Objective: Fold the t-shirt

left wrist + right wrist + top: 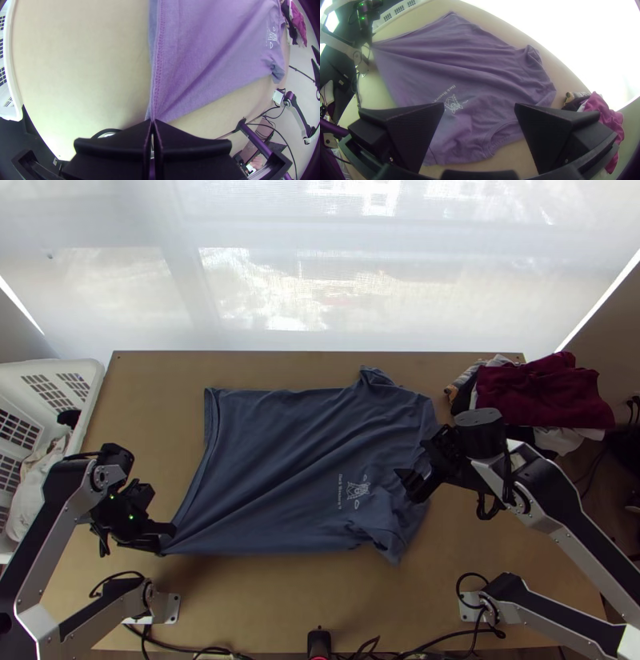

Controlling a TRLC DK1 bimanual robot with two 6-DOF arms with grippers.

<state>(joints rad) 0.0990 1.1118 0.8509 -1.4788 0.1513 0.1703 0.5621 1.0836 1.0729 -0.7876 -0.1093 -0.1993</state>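
"Fingers?"
"Left gripper's [166,544] clenched on the stitched hem [156,83] corner of a creased t-shirt [272,460], spread over the wooden table [272,596]; right gripper's [410,482] parted above its neck end."
"Nearby?"
"Crumpled clothes [544,392], latticed basket [94,390]."

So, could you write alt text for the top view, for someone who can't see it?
Blue t-shirt spread on a wooden table, the left arm's tool pinching its near-left hem corner and the right arm's open tool above its neck end. Piled clothes sit far right, a white basket left.
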